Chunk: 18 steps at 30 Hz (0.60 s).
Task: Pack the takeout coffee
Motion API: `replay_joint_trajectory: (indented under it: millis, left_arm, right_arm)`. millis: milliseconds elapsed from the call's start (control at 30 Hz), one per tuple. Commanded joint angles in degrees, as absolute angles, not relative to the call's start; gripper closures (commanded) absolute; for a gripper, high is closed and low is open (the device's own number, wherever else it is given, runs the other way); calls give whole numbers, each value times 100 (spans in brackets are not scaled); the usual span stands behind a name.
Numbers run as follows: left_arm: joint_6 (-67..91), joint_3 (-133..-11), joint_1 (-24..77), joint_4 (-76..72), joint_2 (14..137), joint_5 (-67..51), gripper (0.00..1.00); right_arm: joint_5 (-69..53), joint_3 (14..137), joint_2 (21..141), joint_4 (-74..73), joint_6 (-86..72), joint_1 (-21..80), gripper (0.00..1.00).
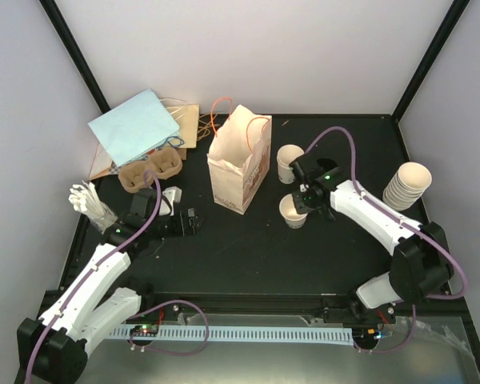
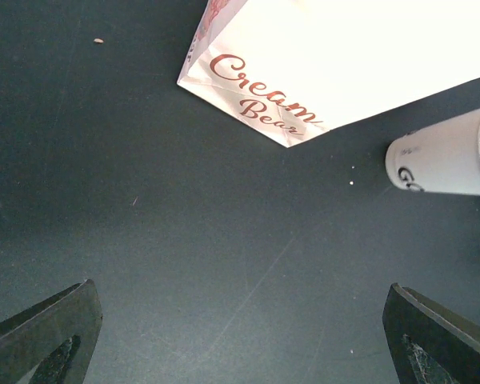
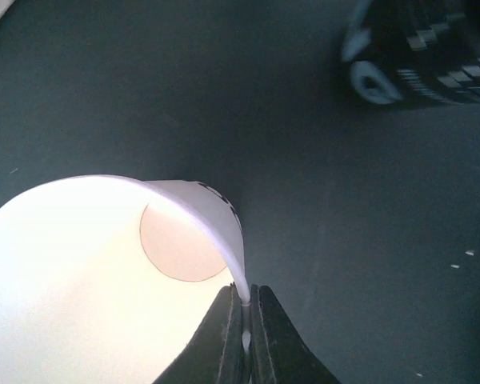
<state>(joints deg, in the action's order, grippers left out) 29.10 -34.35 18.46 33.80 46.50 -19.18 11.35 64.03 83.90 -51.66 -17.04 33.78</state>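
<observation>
Cream-white and lidless, the paper cup (image 3: 80,280) has its rim bent where the right gripper (image 3: 244,308) pinches it; left gripper (image 2: 240,320) gapes wide.

Paper bag (image 2: 344,56): you can read "Cream Bear" in reddish-brown script near its lower corner, left wrist view.
Paper cup (image 2: 444,156): black letters begin "G", perhaps "GO". The rest is cut off for you.
Bag print from above: red marks on the side, too small to read.
White cup (image 3: 104,264): tiny dark marks near the base in your right wrist view, not legible.
</observation>
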Motion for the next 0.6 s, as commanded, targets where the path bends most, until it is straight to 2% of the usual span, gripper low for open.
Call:
replay_joint_trajectory:
  millis: [0,233,333,400,467,567]
  left_arm:
    - [2875,-3404,1819,3293,4623,-2012,1]
    - [2799,-3492,1819,3361,4667,-2042,1]
    - [2787,-3515,1819,3377,4650,-2039,1]
    - [2786,-3507,1819,3374,4649,-2035,1]
    - [2792,-3507,1819,3375,4649,-2030,1]
    - [2791,-3526,1819,3370,4642,-2012,1]
  right_arm:
    - [1356,6257,8157,-5104,-1865,2738,98]
    - [1427,6240,8174,-5074,-1849,2203,95]
    - [1399,6282,8199,-5098,-1853,2198,85]
    - [1401,6316,8209,-5134,-1846,2197,65]
    - [1465,6368,8184,-5192,-1865,2197,59]
    - [1615,6514,8113,-5303,-1885,2196,55]
